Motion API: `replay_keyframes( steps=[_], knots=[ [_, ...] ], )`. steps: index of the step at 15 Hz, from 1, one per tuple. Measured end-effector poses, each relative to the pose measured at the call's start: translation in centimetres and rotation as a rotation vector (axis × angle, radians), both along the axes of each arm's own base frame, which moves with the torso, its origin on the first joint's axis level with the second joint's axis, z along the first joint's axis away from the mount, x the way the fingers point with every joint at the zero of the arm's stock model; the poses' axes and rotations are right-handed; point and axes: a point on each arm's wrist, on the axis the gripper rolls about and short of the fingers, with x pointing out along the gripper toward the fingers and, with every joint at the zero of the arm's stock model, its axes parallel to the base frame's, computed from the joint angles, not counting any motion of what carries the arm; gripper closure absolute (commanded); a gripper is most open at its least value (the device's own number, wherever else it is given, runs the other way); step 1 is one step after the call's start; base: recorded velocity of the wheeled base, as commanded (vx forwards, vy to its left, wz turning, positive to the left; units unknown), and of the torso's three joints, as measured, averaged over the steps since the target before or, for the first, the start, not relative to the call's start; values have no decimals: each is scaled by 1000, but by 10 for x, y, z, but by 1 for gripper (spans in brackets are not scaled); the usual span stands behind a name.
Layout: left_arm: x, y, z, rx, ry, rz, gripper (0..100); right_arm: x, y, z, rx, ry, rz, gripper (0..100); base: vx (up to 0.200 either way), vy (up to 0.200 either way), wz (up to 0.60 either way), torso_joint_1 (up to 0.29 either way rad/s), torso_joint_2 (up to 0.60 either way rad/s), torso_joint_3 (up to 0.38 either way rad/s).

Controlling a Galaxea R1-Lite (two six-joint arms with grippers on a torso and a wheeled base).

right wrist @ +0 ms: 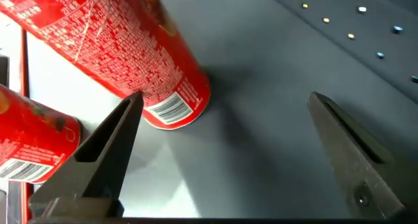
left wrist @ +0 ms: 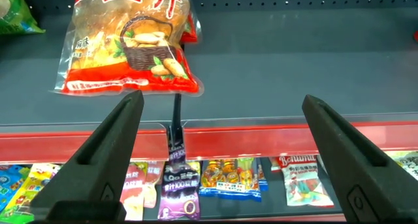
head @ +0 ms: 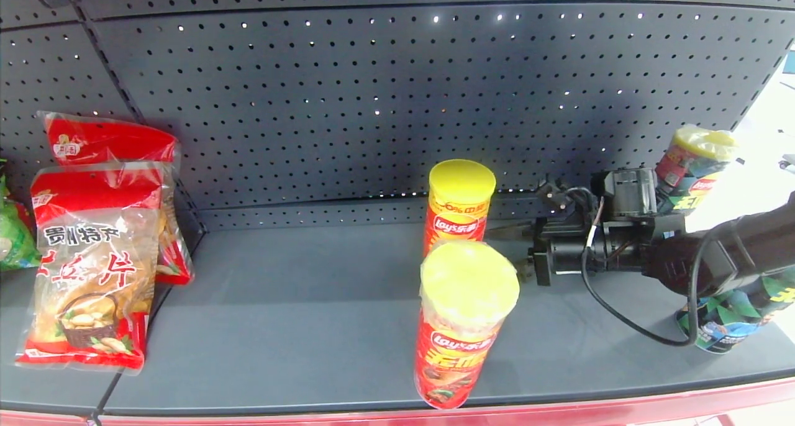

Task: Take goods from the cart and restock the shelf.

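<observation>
The right hand point(head: 543, 233) is sitting over the shelf point(head: 298, 302), fingers apart and empty, just beside the rear can point(head: 458, 205); that one is standing upright behind the front can point(head: 463, 326), likely lined up for shoppers; the left hand point(left wrist: 222, 100) is gaping empty too, facing the shelf edge.

Green bag point(head: 11, 236) cut by the edge; dark can point(head: 733, 330) half hidden behind right arm point(head: 739, 252)

At the left of the head view a red snack bag point(head: 93, 271) stands in front of a second red bag point(head: 112, 141), with a green bag point(head: 12, 236) at the frame's left edge. A dark perforated panel point(head: 348, 103) spans the upper frame. The left wrist view shows a row of small packets point(left wrist: 228, 178), a purple packet point(left wrist: 177, 194) among them.
</observation>
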Motion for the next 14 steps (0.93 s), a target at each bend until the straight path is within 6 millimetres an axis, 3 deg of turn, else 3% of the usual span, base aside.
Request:
replay_keyframes(
  steps=[5,10,14],
  knots=[
    [0,0,0,0,0,0,0,-2,12,0,1,0,32,0,0,0,0,0,0,0],
    [0,0,0,0,0,0,0,-3,11,3,3,-10,36,0,0,0,0,0,0,0],
    [0,0,0,0,0,0,0,-15,6,16,12,-35,35,0,0,0,0,0,0,0]
  ],
)
